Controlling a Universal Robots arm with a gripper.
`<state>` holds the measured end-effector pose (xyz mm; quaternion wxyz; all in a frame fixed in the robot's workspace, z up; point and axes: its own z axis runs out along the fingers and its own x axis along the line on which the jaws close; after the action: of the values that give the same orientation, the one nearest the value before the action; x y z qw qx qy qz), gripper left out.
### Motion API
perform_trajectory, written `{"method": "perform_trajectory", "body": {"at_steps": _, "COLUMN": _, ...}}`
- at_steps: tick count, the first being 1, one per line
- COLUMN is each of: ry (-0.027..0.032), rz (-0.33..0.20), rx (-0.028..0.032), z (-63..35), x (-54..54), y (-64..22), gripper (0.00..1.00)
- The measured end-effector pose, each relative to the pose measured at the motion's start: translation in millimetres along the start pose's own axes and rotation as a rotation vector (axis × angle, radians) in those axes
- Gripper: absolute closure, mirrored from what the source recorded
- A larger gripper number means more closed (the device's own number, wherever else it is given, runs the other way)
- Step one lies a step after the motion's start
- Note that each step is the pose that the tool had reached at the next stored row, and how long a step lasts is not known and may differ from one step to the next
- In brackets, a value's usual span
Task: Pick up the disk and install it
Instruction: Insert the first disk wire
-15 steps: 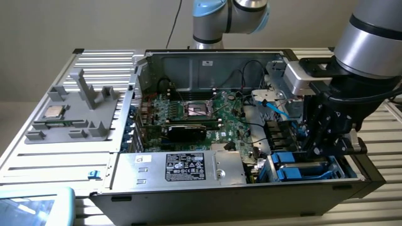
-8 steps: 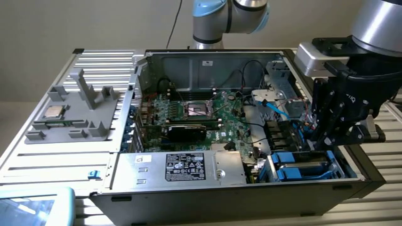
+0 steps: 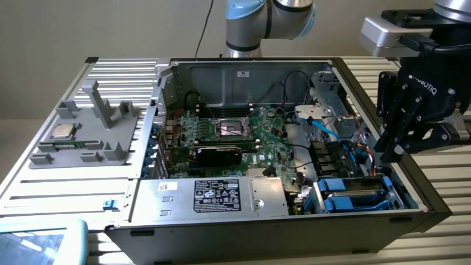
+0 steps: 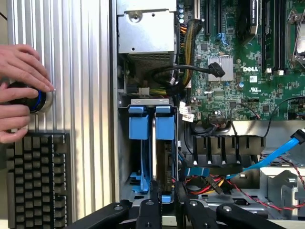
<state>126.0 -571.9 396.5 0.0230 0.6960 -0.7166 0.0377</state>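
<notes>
A slatted metal tabletop (image 3: pixel 44 187) carries everything. On it lies an open computer case (image 3: pixel 243 69) with its side panel off. The robot arm (image 3: pixel 257 22) rises behind the case's far edge. A green motherboard (image 3: pixel 272 138) covers the case's middle, and a silver box with a black label (image 3: pixel 213 196) runs along its near edge.

Just off the case's edge on the exterior view's left, a grey moulded holder (image 3: pixel 88 132) rests on the tabletop. A small square processor chip (image 3: pixel 61 131) sits on it.

In the wrist view a black keyboard (image 4: pixel 38 181) lies on the tabletop outside the case wall. Next to it, a person's hands (image 4: pixel 21 90) rest on a round black and blue knob (image 4: pixel 37 100).

The black gripper (image 4: pixel 167 187) hangs over the case's near corner on the exterior view's right, above the drive bay. It is partly open above the disk (image 4: pixel 163 157). The disk stands on edge in that bay in its blue carrier, just beside a second blue carrier (image 4: pixel 136 123).
</notes>
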Motion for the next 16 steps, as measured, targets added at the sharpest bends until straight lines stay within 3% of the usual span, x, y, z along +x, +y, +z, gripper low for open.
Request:
{"method": "perform_trajectory", "body": {"at_steps": 4, "ry": 0.0244, "rz": -0.002, "rx": 0.0008, "z": -7.5, "x": -5.6, "y": 0.6, "gripper": 0.75}}
{"method": "perform_trajectory", "body": {"at_steps": 5, "ry": 0.0282, "rz": -0.002, "rx": 0.0009, "z": -8.2, "x": -6.6, "y": 0.8, "gripper": 0.75}}
{"method": "perform_trajectory", "body": {"at_steps": 16, "ry": 0.0289, "rz": -0.004, "rx": -0.0057, "z": -8.1, "x": -6.7, "y": 0.9, "gripper": 0.75}}
